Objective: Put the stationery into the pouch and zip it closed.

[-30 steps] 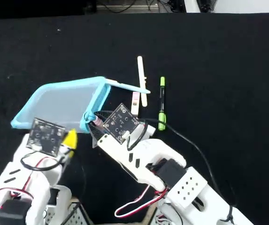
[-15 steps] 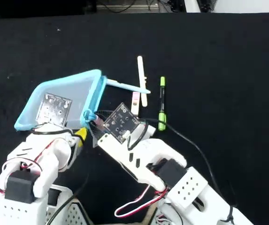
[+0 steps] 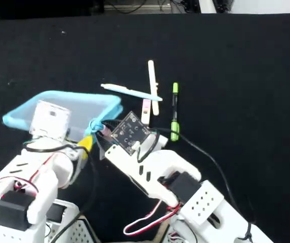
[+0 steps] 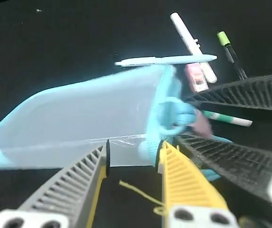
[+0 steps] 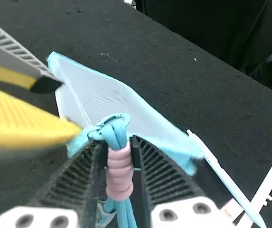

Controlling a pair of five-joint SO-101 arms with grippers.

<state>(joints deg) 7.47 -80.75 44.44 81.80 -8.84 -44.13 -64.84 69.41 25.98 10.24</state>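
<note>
Pouch: pale blue mesh pouch [image 3: 79, 105] on the black tabletop [image 3: 246, 66]; it sits at 9 o'clock of the pens in the high view.
Left hand: the left hand [image 4: 135, 151] is part open; its grey and yellow fingers stand on either side of the pouch's near edge, at the pouch's 5 o'clock in the high view.
Right hand: the right hand [image 5: 117, 142] is narrow, clamped on the pull [image 5: 119, 171], a pink bead on a blue cord at the pouch's 4 o'clock corner.
Stationery: all outside the pouch; blue pen [image 3: 129, 91] just beside the pouch's 1 o'clock edge, crossing the white pen [image 3: 153, 86]; pink piece [image 3: 146, 109] at the white pen's 6 o'clock end; green marker [image 3: 174, 111] near, at their 3 o'clock, lying 12 to 6.
</note>
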